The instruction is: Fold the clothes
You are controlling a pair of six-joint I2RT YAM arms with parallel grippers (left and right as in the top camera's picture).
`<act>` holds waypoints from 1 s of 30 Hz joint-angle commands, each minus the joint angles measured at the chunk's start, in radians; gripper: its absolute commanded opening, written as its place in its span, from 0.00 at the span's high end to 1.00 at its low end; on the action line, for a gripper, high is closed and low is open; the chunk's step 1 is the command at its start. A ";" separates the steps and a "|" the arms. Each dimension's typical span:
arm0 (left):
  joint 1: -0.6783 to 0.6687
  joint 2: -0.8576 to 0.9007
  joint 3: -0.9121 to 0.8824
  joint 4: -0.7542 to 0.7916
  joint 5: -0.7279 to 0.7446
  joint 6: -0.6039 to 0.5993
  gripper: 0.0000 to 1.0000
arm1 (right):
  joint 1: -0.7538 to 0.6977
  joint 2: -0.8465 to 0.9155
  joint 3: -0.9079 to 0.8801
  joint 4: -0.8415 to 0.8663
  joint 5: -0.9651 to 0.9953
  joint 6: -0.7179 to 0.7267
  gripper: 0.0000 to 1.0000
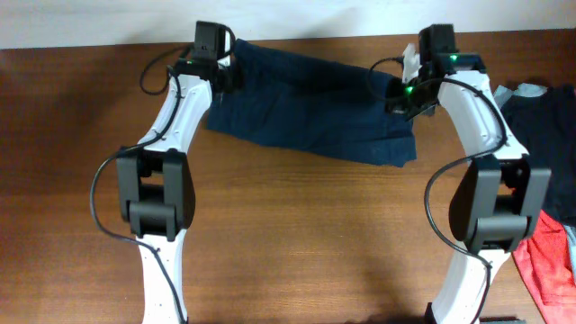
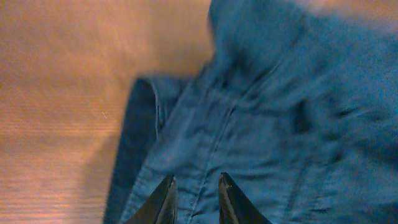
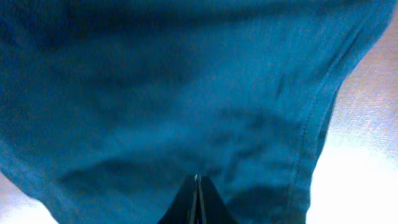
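The dark navy shorts lie spread across the far middle of the wooden table. My left gripper is at their far left corner. In the left wrist view its fingers stand a narrow gap apart with a seam of the shorts between them. My right gripper is at the far right corner, where the cloth is bunched. In the right wrist view its fingers are pressed together and the shorts fill most of the frame. Both views are blurred.
A heap of other garments lies at the right table edge: a navy top, a pale grey-blue piece and a red piece. Bare wood shows in front of the shorts, between the two arm bases.
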 commanded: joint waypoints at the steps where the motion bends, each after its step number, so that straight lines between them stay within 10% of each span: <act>1: 0.003 0.065 -0.011 -0.026 0.012 0.009 0.77 | 0.005 0.027 -0.017 -0.027 -0.008 -0.004 0.96; 6: 0.011 0.105 -0.011 -0.042 0.012 0.009 0.79 | 0.005 0.027 -0.137 0.029 0.077 -0.004 0.96; 10: 0.015 0.106 -0.011 -0.071 0.012 0.009 0.99 | -0.002 0.027 -0.224 0.060 0.118 -0.004 0.96; 30: -0.102 0.036 -0.010 -0.363 -0.040 -0.008 1.00 | -0.131 0.027 -0.412 -0.015 0.402 -0.004 0.96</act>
